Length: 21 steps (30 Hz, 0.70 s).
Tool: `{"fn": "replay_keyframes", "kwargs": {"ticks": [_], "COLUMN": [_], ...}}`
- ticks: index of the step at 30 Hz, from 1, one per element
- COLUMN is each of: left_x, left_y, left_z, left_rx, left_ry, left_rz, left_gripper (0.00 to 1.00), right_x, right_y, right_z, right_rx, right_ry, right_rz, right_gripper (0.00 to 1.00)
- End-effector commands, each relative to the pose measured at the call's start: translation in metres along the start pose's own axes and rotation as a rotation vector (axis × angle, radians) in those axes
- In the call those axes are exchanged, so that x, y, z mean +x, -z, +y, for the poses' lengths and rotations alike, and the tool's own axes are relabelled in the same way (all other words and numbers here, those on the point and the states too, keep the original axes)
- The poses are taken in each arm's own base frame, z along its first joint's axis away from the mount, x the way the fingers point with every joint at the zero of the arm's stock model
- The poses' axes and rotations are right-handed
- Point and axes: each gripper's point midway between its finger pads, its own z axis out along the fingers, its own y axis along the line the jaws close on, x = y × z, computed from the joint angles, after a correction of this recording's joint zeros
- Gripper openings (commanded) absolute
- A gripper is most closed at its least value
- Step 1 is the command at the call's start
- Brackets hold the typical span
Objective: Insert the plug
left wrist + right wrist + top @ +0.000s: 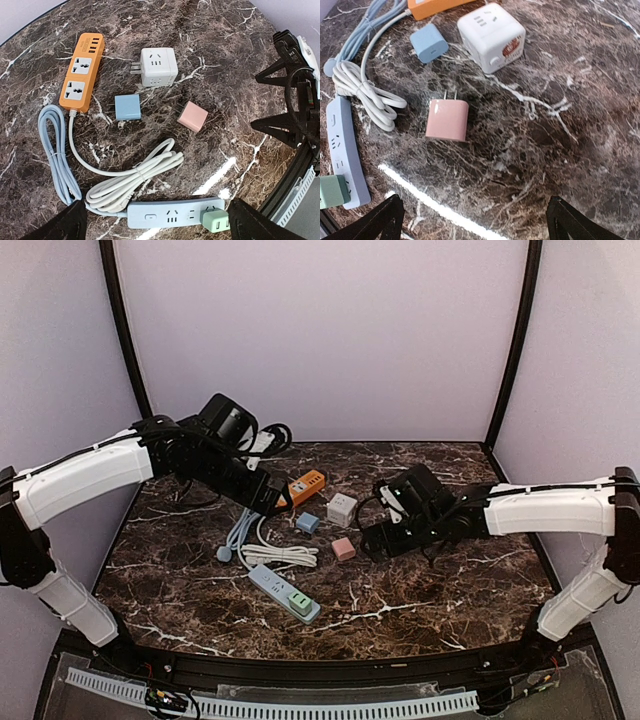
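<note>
- White cube adapter (491, 36): we could not read its orange sticker.
- Left fingers (65, 226), right fingers (382, 225): we logged both spread wide, holding nothing.
- Pink plug (447, 120): lay loose on table (570, 150), near blue power strip (342, 145).

A pink plug (447, 120) lies flat, its two prongs bare, a little apart from the pale blue power strip (170, 217), whose end socket holds a green plug (216, 221).
</note>
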Motion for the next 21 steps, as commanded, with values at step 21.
{"fn": "replay_keyframes", "kwargs": {"ticks": [21], "left_x": [-0.004], "left_y": [0.01], "left_z": [0.023], "left_rx": [-0.135], "left_ry": [-0.208], "left_rz": [0.009], "left_gripper": [0.97], "right_x": [-0.035], "right_y": [-0.076], "right_z": [0.052], "right_rx": [-0.147], "right_ry": [0.125], "right_rz": [-0.308], "right_gripper": [0.98]}}
